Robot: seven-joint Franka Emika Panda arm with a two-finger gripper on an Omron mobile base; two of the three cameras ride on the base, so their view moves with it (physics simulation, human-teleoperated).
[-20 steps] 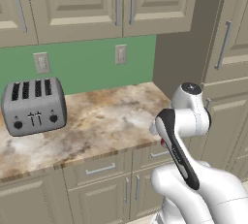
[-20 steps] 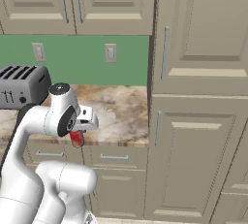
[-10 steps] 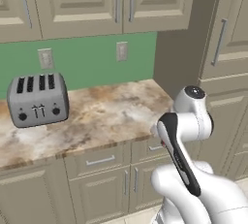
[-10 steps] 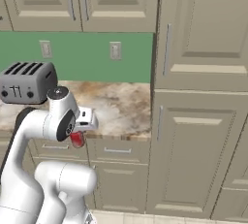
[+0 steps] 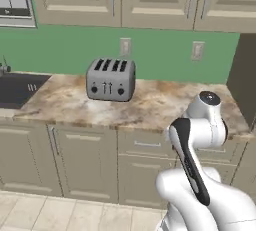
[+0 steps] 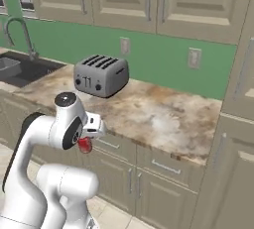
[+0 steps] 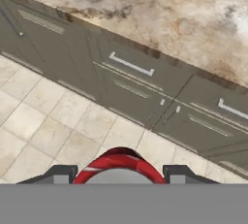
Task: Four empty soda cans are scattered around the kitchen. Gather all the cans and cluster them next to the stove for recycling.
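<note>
My gripper hangs low in front of the counter's edge, shut on a small red soda can. In the hand view the can's red rim sits between the two dark fingertips, above the beige floor tiles and the cabinet fronts. In the left base view my own white arm hides the gripper. The stove is out of view.
A grey slotted toaster stands on the tan marbled counter. A dark sink with a curved faucet lies at the left. Tall cabinets rise at the right. Drawers and doors line the front below.
The whole picture has shifted: the base has turned to the left, so the toaster sits further right and the sink has come into view. The gripper still holds the can.
</note>
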